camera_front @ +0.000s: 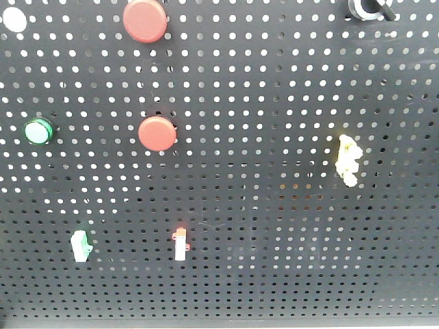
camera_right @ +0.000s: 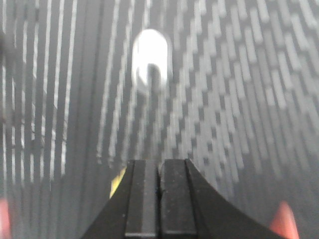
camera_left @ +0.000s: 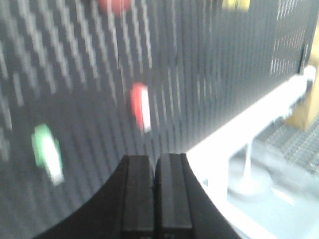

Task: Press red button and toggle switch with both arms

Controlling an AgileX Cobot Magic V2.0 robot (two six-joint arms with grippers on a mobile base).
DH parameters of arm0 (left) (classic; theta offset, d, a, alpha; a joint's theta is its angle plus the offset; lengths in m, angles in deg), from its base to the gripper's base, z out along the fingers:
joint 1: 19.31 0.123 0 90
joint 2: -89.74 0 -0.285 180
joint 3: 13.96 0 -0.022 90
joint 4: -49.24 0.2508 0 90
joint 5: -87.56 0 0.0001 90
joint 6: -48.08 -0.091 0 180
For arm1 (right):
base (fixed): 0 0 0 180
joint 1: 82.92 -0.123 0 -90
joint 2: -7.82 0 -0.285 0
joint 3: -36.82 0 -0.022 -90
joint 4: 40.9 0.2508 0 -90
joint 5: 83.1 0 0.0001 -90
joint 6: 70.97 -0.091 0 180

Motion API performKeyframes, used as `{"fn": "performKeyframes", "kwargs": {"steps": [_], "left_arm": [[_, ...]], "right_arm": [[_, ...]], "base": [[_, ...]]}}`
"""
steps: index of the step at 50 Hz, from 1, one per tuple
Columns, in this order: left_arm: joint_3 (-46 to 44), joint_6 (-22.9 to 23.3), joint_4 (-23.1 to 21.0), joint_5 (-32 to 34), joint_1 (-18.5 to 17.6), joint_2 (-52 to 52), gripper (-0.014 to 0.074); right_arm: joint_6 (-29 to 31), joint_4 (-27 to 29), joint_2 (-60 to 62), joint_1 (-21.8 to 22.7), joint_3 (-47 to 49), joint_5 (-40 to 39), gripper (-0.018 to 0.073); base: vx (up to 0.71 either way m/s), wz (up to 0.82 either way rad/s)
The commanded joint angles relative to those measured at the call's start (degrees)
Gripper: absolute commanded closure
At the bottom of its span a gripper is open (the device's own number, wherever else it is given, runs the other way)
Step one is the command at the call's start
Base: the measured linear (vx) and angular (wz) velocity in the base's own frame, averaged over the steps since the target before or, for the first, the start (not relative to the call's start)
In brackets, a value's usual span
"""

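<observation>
The red button, a big matte mushroom cap, sits at the top of the black pegboard. A near-identical one is mounted below it. A red-tipped white toggle switch is low on the board and shows blurred just ahead of my left gripper, which is shut and empty. A green-tipped switch lies to the left. My right gripper is shut and empty, facing the board, with a yellow part peeking beside its left finger. Neither gripper shows in the front view.
A small green round button is at the left of the board. A yellow piece is at the right and a black knob at the top right. A white oval fitting lies ahead in the right wrist view. A white frame borders the board.
</observation>
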Motion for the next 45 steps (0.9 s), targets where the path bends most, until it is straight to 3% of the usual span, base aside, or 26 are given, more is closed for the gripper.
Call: {"fn": "performKeyframes", "kwargs": {"steps": [1,9,16,20,45], "left_arm": [[2.6,2.4,-0.4,2.9,-0.1,5.1,0.0594],[10.1,2.4,-0.4,6.5,-0.1,13.7,0.0594],[15.1,2.3,-0.5,19.0,-0.1,14.1,0.0594],[15.9,2.3,-0.5,22.8,-0.1,14.0,0.0594],[15.9,2.3,-0.5,22.3,-0.1,14.0,0.0594]], "right_arm": [[0.6,-0.1,8.9,0.5,-8.9,-8.0,0.0562],[0.4,0.0,24.2,0.5,-24.0,-13.9,0.0562],[-0.5,0.0,29.2,0.5,-31.6,-20.2,0.0562],[-0.5,0.1,29.3,0.5,-33.3,-23.1,0.0562],[-0.6,0.1,29.3,0.5,-34.2,-21.9,0.0562]], "base": [[0.0,0.0],[0.0,0.0],[0.0,0.0],[0.0,0.0],[0.0,0.0]]}}
